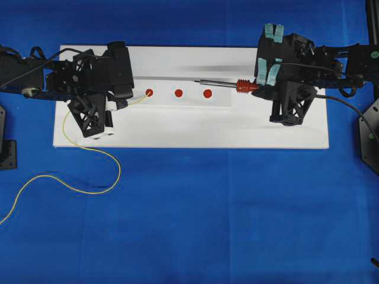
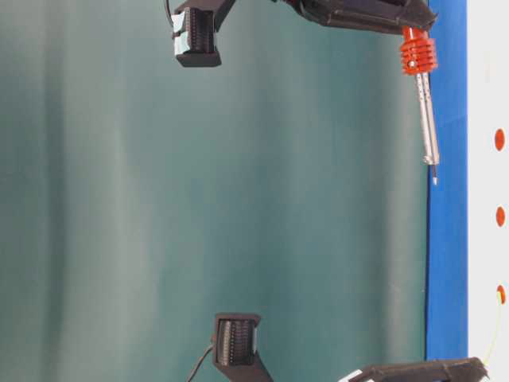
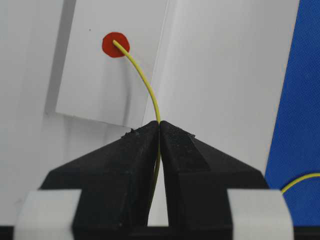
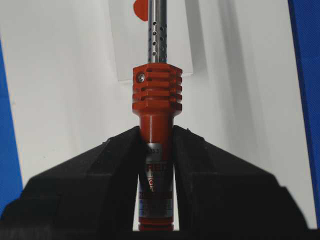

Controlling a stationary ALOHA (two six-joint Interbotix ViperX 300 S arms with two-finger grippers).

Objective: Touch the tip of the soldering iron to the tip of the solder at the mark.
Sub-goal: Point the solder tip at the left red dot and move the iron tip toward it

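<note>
Solder (image 3: 145,82) tip sits on the leftmost red mark (image 3: 115,45), pinched in left gripper (image 3: 159,131). Soldering iron (image 1: 228,84), clamped in right gripper (image 4: 156,145), hangs above the board (image 1: 177,130), tip well apart. Contact not yet made.

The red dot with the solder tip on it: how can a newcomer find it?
Start at the white board on the blue cloth. Three red dots sit in a row along its raised strip. Take the leftmost dot, the only one that the yellow solder reaches.
</note>
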